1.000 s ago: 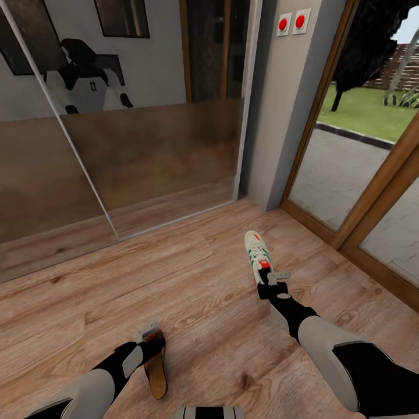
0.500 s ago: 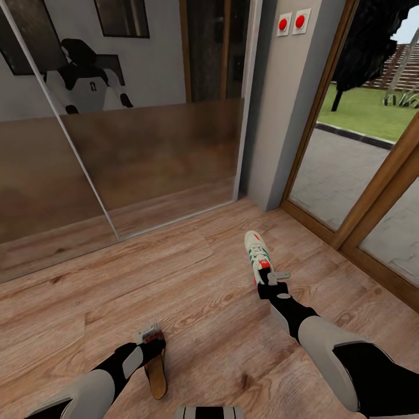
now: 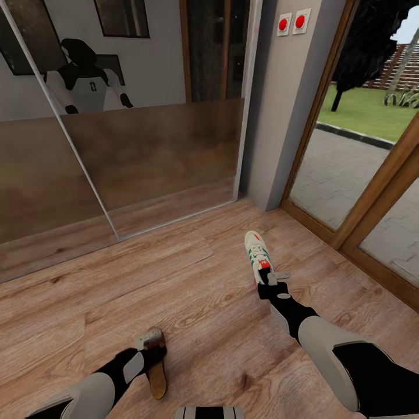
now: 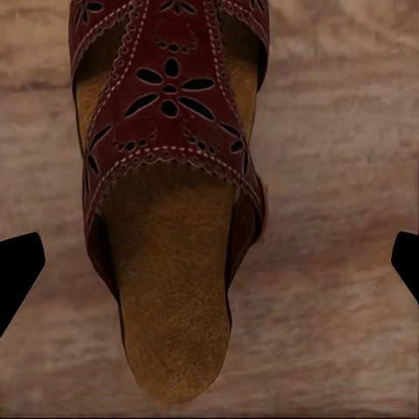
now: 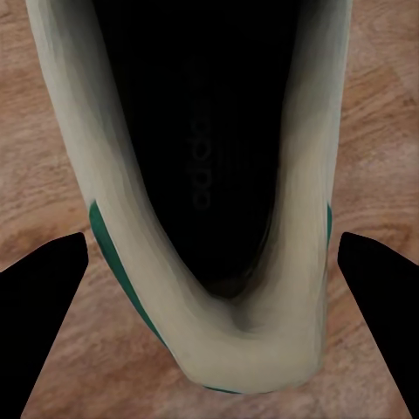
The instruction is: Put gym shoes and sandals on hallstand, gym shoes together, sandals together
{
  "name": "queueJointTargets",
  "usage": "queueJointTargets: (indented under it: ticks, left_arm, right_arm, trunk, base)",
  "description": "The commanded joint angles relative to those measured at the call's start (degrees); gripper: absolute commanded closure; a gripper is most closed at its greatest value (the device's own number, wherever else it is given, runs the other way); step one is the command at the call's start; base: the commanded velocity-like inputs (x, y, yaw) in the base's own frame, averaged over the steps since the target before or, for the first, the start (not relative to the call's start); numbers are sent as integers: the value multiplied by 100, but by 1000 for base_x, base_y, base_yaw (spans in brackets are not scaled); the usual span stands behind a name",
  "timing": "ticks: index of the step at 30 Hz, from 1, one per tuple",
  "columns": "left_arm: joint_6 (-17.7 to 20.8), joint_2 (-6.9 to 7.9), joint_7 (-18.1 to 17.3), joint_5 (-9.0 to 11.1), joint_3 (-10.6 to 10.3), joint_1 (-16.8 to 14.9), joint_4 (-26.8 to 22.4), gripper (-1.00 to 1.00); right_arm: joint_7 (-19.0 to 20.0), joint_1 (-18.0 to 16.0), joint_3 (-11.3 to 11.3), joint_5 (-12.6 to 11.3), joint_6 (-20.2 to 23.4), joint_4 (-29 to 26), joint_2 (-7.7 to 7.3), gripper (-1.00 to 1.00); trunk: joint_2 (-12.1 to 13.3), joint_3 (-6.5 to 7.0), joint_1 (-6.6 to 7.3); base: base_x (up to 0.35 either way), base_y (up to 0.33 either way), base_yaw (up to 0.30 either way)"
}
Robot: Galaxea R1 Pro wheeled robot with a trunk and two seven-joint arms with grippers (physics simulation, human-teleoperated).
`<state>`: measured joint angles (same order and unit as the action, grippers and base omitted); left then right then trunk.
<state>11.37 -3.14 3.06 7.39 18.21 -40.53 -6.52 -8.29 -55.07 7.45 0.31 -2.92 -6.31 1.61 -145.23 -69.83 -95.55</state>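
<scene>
Gym shoe (image 3: 256, 256) lies toe-away lengthwise under the wide right hand (image 3: 273, 280); left hand (image 3: 152, 343) wide over the sandal (image 3: 156, 378).

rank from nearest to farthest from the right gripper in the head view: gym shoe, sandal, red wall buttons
1. gym shoe: directly at the right gripper, its heel between the open fingers.
2. sandal: on the floor to the robot's left, under the left gripper.
3. red wall buttons: high on the grey wall ahead, farthest.
</scene>
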Motion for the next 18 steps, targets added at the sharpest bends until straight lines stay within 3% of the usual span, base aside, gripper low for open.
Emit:
queueJointTargets:
  ticks: [1,18]
  left_arm:
    - [35,-3,27,61,1,1,14,-100]
    - [9,12,28,88,15,1,173,-100]
  right_arm:
    - [-33,-4,37,3,-11,7,-1,100]
    - [-33,-4,37,5,-10,7,-3,100]
  trunk:
    - [-2,-4,1]
    - [-2,-4,1]
  base:
    - [0,0,0]
    - [0,0,0]
